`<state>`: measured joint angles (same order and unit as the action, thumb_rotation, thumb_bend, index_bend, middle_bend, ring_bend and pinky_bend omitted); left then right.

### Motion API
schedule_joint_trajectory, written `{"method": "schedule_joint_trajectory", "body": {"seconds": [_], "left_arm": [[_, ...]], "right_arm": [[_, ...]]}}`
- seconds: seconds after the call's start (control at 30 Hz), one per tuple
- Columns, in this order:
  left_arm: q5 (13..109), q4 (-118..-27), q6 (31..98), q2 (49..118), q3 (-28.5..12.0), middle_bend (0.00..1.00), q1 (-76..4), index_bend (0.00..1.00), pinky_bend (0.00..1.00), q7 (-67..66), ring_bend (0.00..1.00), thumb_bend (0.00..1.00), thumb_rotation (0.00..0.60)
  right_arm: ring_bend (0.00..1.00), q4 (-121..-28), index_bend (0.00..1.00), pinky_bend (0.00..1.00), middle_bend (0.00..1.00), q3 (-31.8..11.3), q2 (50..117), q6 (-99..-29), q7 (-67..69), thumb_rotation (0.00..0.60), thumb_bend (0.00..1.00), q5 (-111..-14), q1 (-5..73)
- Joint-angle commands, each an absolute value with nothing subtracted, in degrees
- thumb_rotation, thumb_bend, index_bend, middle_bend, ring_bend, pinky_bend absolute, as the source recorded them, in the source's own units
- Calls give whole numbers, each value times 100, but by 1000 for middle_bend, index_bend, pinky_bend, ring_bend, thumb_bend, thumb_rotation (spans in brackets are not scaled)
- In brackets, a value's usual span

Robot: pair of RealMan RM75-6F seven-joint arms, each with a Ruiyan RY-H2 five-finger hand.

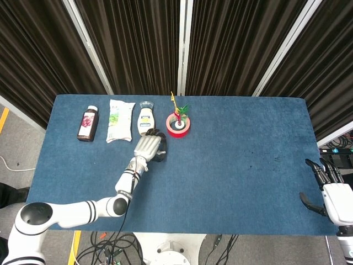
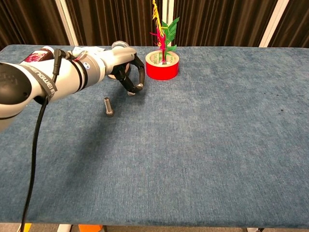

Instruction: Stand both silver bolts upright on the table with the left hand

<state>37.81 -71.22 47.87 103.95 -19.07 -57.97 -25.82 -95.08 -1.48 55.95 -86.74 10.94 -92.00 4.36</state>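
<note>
One silver bolt point(image 2: 109, 106) stands upright on the blue table point(image 2: 203, 135), head down, just in front of my left forearm. My left hand point(image 2: 126, 72) hovers above the table behind and to the right of it, fingers curled. A second small silver bolt point(image 2: 139, 86) shows pinched at the fingertips. In the head view the left hand point(image 1: 149, 147) is near the red tape roll, and it hides both bolts there. My right hand point(image 1: 330, 190) hangs off the table's right edge, fingers apart and holding nothing.
A red tape roll with an artificial plant point(image 2: 162, 64) stands just right of the left hand. Behind the hand lie a white squeeze bottle point(image 1: 145, 120), a white pouch point(image 1: 120, 127) and a dark bottle point(image 1: 87, 123).
</note>
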Motion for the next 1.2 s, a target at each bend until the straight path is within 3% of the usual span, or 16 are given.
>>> {"method": "schedule_joint_trajectory", "body": {"seconds": [0.03, 1.2], "left_arm": [[3792, -7093, 4798, 10402, -1933, 217, -5778, 527, 0, -2468, 52, 380, 600], [3952, -7120, 5008, 10209, -1818, 217, -5614, 479, 0, -2167, 52, 386, 600]], "right_arm": [[0, -9507, 60, 0, 158, -147, 5594, -8673, 1096, 600, 228, -9202, 436], [0, -9575, 60, 0, 159, -126, 5563, -8749, 1057, 600, 228, -9288, 405]]}}
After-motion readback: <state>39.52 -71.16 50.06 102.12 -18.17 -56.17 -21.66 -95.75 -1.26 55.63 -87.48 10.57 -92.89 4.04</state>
